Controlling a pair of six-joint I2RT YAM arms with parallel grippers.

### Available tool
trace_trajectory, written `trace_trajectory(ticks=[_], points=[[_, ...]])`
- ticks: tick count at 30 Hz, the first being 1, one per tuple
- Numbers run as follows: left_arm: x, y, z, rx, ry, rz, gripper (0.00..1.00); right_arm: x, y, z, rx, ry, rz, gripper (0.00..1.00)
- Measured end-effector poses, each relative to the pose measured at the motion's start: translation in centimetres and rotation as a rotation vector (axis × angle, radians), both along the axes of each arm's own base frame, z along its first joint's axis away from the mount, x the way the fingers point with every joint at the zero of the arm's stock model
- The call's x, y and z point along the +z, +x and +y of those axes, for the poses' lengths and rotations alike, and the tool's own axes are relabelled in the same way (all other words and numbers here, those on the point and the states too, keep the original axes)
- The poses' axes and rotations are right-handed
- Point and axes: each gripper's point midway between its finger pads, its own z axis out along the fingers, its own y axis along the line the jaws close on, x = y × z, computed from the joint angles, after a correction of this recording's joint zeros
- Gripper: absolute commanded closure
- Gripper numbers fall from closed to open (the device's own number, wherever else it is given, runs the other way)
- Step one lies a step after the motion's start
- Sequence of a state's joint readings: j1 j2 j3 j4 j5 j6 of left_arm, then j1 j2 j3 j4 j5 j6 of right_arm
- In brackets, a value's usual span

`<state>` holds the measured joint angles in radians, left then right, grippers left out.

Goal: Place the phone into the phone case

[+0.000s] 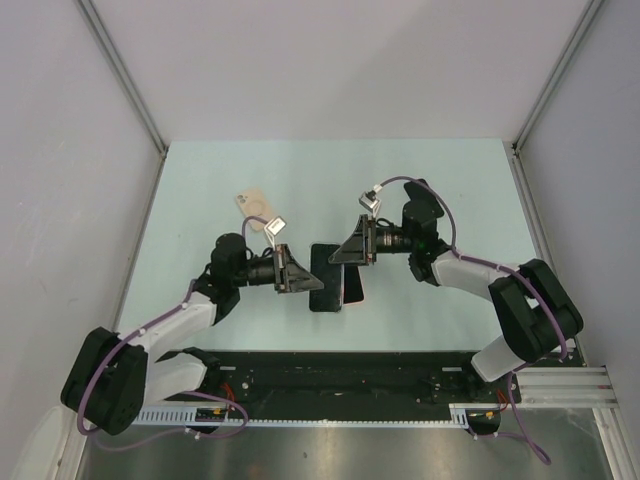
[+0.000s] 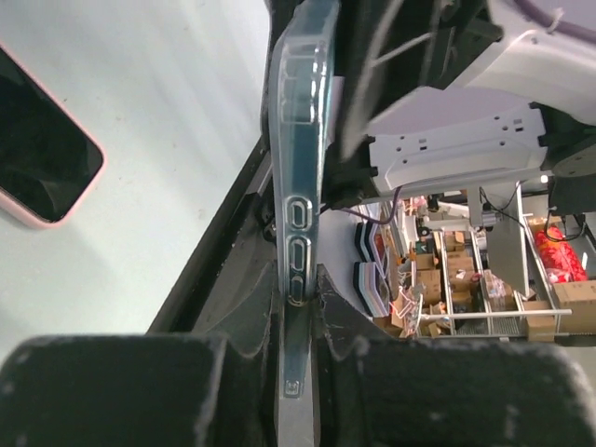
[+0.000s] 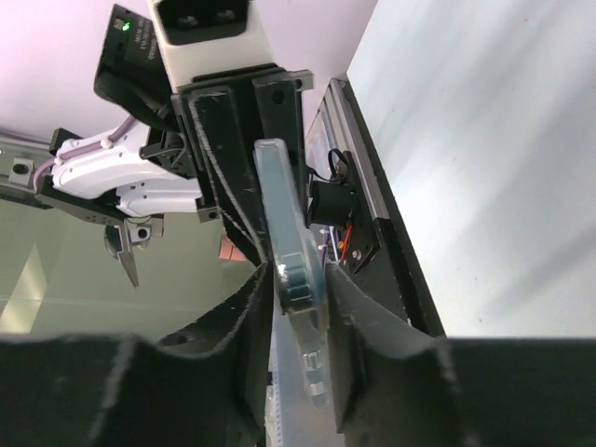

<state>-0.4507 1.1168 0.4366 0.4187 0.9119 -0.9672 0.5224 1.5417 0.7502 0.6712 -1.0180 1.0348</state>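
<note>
Clamps phone case (image 2: 298, 140): left gripper (image 2: 296, 321); closing on it: right gripper (image 3: 298, 293) | phone (image 2: 37, 154) lies apart, on table (image 2: 177, 84)

It seems a robot laboratory: plain white wall panels (image 1: 330, 70) enclose a pale green table (image 1: 470, 190), and grey metal shelves (image 2: 484, 317) carry brown cardboard boxes (image 2: 445, 244).

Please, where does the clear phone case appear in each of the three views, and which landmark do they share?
Top external: phone case at the centre, seen flat from above.
Left wrist: edge-on, a vertical strip at the centre.
Right wrist: edge-on, rising from the bottom centre.
Shared landmark: the pale green table.
</note>
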Motion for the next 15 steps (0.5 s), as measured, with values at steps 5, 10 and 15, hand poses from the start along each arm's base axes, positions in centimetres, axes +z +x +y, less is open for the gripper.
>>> trace_trajectory(ticks=[5, 10, 15], points=[[0.60, 0.02, 0.04, 0.009, -0.014, 0.011, 1.00, 0.22, -0.03, 0.06, 0.003, 0.008, -0.019, 1.00], [0.34, 0.62, 0.07, 0.010, 0.053, 0.011, 1.00, 0.11, 0.57, 0.05, -0.030, 0.001, -0.026, 0.93], [-0.22, 0.77, 0.14, 0.009, 0.076, -0.001, 1.00, -0.51, 0.72, 0.14, -0.052, -0.025, 0.010, 0.57]])
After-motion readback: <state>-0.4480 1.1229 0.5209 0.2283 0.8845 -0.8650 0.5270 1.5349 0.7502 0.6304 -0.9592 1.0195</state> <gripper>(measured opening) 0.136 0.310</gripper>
